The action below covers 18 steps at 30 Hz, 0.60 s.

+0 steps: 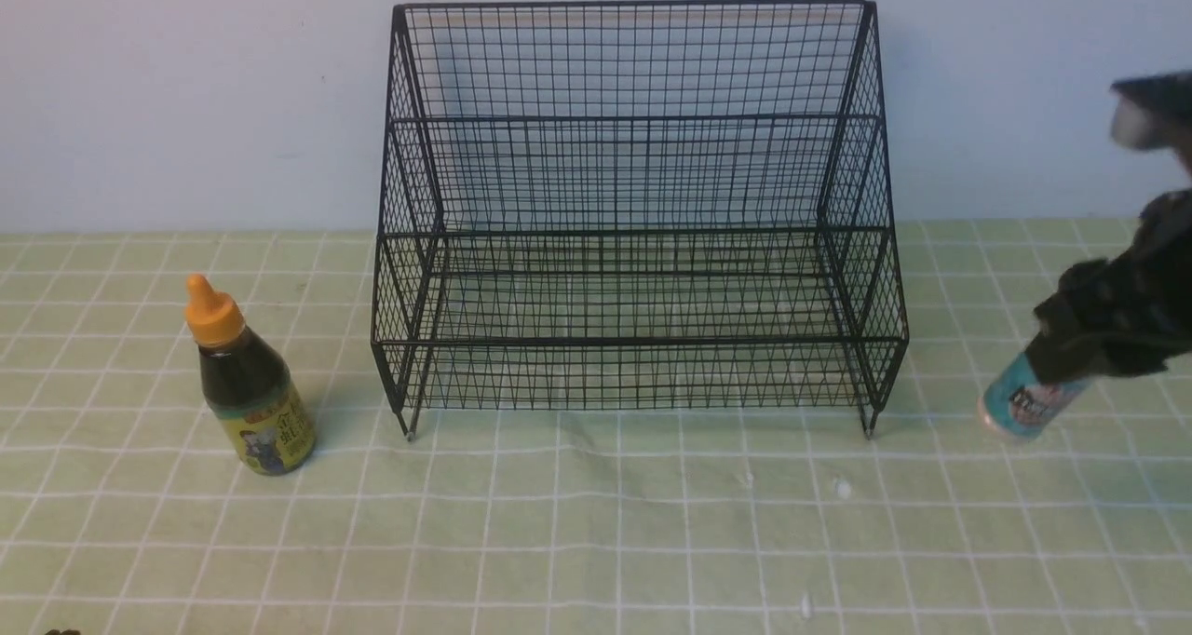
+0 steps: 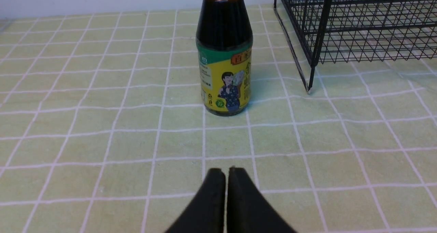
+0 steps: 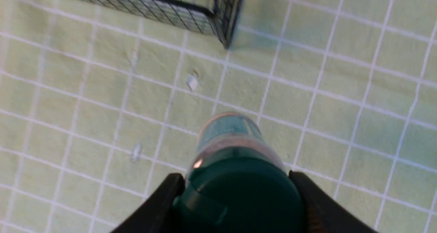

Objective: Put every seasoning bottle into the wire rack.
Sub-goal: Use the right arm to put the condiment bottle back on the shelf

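The black wire rack [image 1: 633,340] stands at the middle back with both tiers empty. The dark-liquid bottle [image 1: 250,384] with its orange cap stands upright on the cloth, left of the rack. It also shows in the left wrist view [image 2: 223,55], beside the rack's foot [image 2: 310,86]. My left gripper [image 2: 225,171] is shut and empty, low over the cloth a short way in front of that bottle. My right gripper [image 1: 1071,356] is shut on the small shaker [image 1: 1024,402] right of the rack and holds it tilted. Its fingers clamp the dark green lid [image 3: 239,195].
A green checked cloth [image 1: 596,523] covers the table and a pale wall stands close behind the rack. A few small white scraps [image 1: 843,489] lie on the cloth before the rack's right corner [image 3: 225,38]. The left arm is out of the front view.
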Available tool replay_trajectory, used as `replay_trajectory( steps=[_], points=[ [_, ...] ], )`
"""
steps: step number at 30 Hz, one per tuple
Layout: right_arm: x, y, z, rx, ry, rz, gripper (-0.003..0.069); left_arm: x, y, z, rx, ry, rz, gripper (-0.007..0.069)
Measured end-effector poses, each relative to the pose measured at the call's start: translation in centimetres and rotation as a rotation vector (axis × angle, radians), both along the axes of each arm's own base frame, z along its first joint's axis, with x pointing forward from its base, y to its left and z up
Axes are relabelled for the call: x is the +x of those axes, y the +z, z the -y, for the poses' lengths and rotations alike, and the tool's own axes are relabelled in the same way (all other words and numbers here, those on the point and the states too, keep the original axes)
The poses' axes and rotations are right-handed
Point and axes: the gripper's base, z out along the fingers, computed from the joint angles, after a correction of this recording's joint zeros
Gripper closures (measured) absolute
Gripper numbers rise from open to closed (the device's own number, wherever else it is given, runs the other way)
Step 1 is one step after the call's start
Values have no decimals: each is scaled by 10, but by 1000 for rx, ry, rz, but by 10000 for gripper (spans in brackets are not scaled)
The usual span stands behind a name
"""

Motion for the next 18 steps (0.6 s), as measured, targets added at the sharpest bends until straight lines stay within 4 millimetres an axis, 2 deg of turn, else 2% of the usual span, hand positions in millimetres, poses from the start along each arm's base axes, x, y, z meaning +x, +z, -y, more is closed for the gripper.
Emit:
replay_trajectory(
  steps=[4,8,11,12,18],
  points=[
    [-1,30,-7,80,54,86,315,0,0,0,0,0,0,631],
    [18,39,-20,115,96,106,315,0,0,0,0,0,0,631],
    [32,37,-33,107,127,105,315,0,0,0,0,0,0,631],
    [46,31,-46,88,157,98,315,0,0,0,0,0,0,631],
    [87,-7,-79,-39,197,33,315,0,0,0,0,0,0,631]
  ],
)
